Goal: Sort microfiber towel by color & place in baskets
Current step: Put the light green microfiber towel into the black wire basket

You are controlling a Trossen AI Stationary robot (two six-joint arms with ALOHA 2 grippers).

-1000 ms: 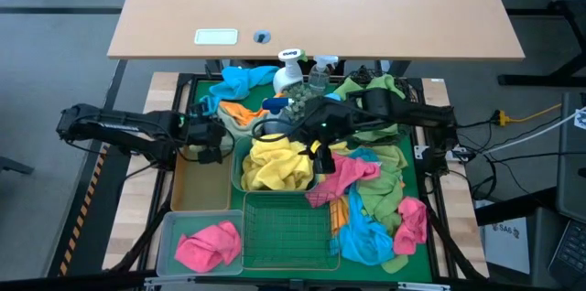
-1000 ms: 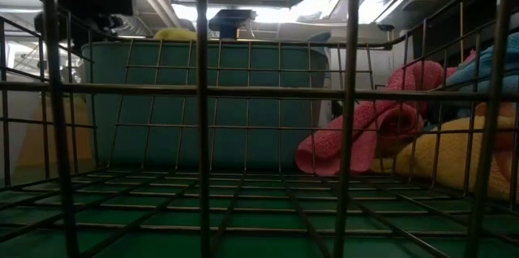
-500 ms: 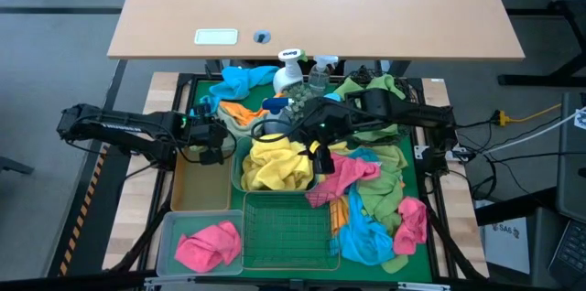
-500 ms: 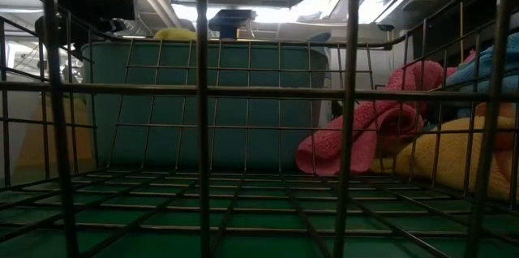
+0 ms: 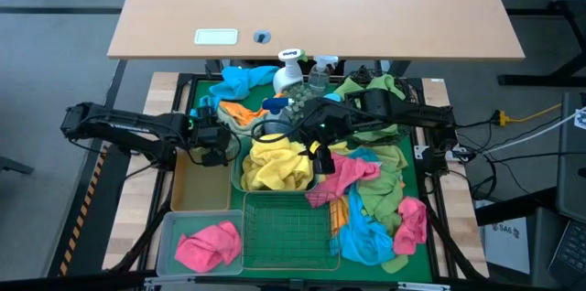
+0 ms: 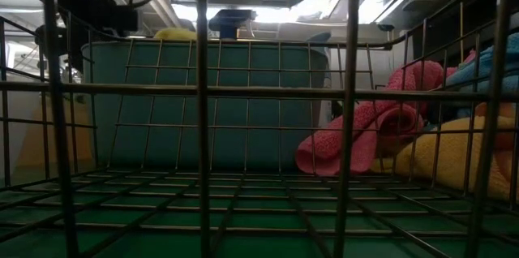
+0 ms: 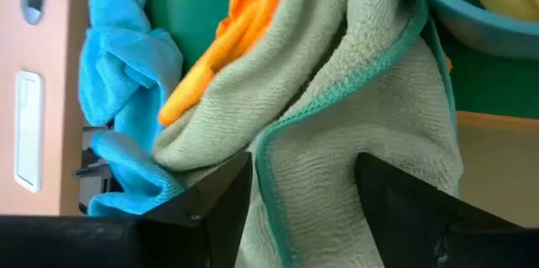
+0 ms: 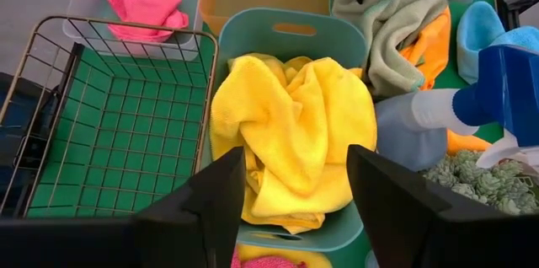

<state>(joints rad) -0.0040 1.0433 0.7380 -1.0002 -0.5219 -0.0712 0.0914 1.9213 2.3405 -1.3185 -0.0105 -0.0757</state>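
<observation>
Beside the teal plastic tub, on its left: left claw, half open over a pale green towel, one finger on either side of the cloth, nothing pinched yet. Under that towel, an orange towel; past it, farther from the tub, a blue towel. Over the tub's far-right corner: right claw, fingers parted and grasping nothing, looking down on the yellow towels heaped inside the tub. Left of the tub, touching it: tan tray, bare inside. In front of the tub: brown wire rectangular basket, no towel in it. Left of that basket: clear pale plastic bin with one pink towel in it. To the tub's far right: round black wire-mesh basket, mostly covered by the right arm, plus, behind the tub, a white spray bottle and a clear one at the far edge of the green mat. Right of the tub, loose on the tabletop: a mixed heap of pink, blue and green towels, with another pink one at the heap's near-right end.
</observation>
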